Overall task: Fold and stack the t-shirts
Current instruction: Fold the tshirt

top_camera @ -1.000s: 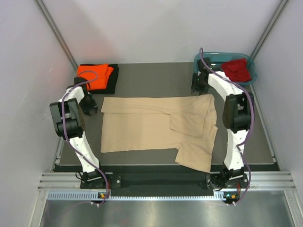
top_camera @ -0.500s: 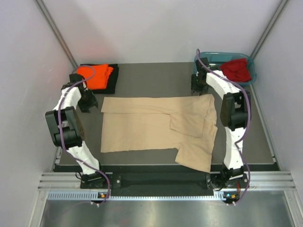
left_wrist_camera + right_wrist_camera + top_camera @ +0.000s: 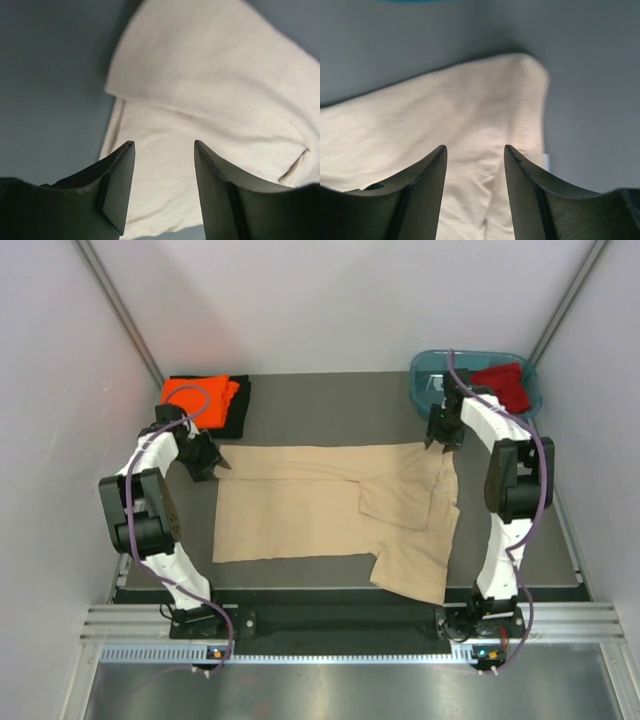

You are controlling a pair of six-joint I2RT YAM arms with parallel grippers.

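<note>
Top external: my left gripper (image 3: 212, 462) and right gripper (image 3: 437, 438) stood parted, empty, at the beige shirt (image 3: 330, 510) far corners; next, I judged: move both nearer along its sides.

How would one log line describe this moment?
left tool open at beige t-shirt far corner | right tool open at its other far corner

No writing, brand, number or sign can be read in any view. At the right of the right wrist view, a small white tag (image 3: 546, 161) shows at the edge of the beige-tan t-shirt (image 3: 445, 115), too blurred to read.
</note>
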